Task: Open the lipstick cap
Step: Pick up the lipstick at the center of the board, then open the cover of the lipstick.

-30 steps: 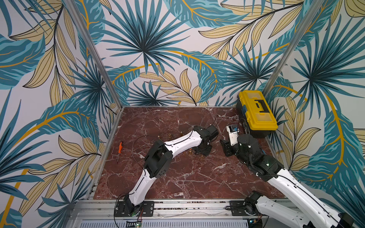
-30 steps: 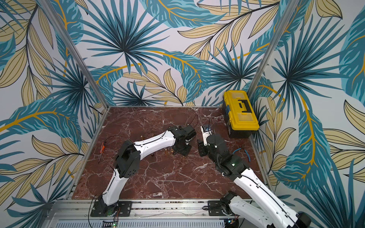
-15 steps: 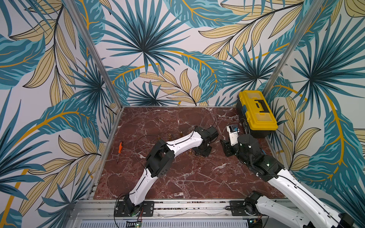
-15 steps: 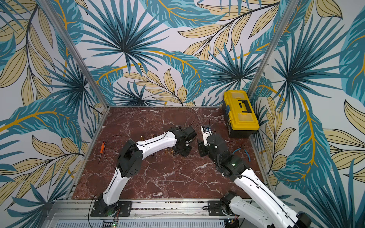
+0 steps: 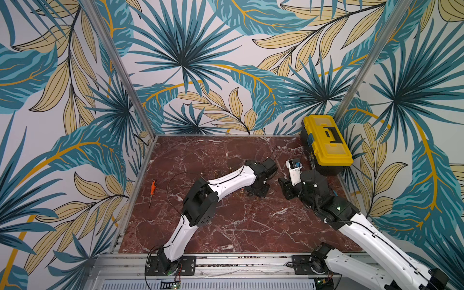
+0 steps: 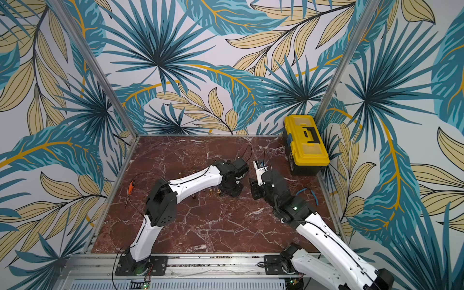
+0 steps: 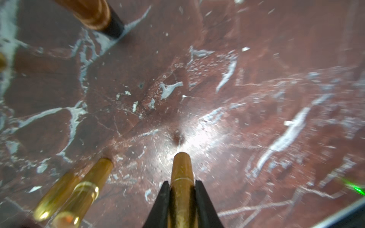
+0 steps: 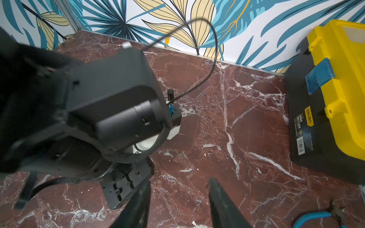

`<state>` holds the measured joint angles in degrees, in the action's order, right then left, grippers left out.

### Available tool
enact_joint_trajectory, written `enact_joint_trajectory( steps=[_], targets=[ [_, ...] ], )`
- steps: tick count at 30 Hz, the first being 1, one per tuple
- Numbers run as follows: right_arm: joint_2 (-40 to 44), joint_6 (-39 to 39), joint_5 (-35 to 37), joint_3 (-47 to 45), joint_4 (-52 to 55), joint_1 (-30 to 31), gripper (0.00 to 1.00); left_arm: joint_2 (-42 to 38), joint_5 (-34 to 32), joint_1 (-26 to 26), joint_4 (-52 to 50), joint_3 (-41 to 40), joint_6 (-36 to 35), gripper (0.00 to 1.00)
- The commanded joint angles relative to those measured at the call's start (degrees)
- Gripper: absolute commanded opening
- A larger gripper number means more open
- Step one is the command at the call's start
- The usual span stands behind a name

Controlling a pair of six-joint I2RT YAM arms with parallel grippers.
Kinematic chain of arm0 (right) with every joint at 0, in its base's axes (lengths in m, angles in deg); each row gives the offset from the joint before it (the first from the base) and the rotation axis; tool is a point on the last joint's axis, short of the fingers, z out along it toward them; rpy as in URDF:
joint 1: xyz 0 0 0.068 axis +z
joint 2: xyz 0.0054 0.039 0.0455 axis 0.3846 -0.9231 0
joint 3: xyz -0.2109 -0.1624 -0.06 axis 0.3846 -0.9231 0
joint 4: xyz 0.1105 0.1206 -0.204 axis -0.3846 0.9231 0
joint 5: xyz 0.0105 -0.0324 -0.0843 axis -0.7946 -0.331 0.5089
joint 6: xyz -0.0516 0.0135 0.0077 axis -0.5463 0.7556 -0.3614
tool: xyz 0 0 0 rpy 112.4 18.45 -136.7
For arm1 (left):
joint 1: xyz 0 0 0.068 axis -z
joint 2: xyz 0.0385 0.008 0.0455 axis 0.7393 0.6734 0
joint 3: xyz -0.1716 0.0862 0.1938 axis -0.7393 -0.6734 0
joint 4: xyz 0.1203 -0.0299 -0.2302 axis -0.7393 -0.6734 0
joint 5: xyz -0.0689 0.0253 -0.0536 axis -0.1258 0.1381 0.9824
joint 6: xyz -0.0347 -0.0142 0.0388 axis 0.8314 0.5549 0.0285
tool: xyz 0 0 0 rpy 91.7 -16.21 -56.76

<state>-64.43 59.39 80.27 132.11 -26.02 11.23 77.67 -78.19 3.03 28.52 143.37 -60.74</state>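
Left gripper [image 7: 181, 183] has pinched shut on the lipstick [image 7: 181, 167], which juts straight out past its fingertips, long axis along them. Right gripper [image 8: 179, 180], jaws apart and empty, hangs just beside, likely the puller.

Leaf-print walls [image 5: 200, 37] enclose a seemingly marble floor [image 5: 251, 226].

Glossy, metallic-looking gold lipstick [image 7: 181, 177] on polished marble-look tabletop [image 7: 256, 59].
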Motion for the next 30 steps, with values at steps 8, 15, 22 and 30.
enact_joint_trajectory(
  steps=[8,15,22,30],
  targets=[
    [1.2,0.4,-1.9,1.9,5.2,-0.2,0.49,-12.6,12.4,-5.4,-0.3,4.5,2.1,0.17],
    [4.6,-0.5,-7.3,1.8,7.9,-0.1,0.49,-16.6,17.3,-9.1,-0.4,4.4,2.1,0.17],
    [1.0,-2.6,-20.9,2.3,4.5,-0.1,0.49,-21.7,25.1,-12.5,-0.4,3.2,3.7,0.18],
    [-2.2,-4.8,-26.4,3.5,0.3,0.5,0.51,-24.8,34.9,-14.6,-0.4,1.7,4.7,0.18]
  ],
)
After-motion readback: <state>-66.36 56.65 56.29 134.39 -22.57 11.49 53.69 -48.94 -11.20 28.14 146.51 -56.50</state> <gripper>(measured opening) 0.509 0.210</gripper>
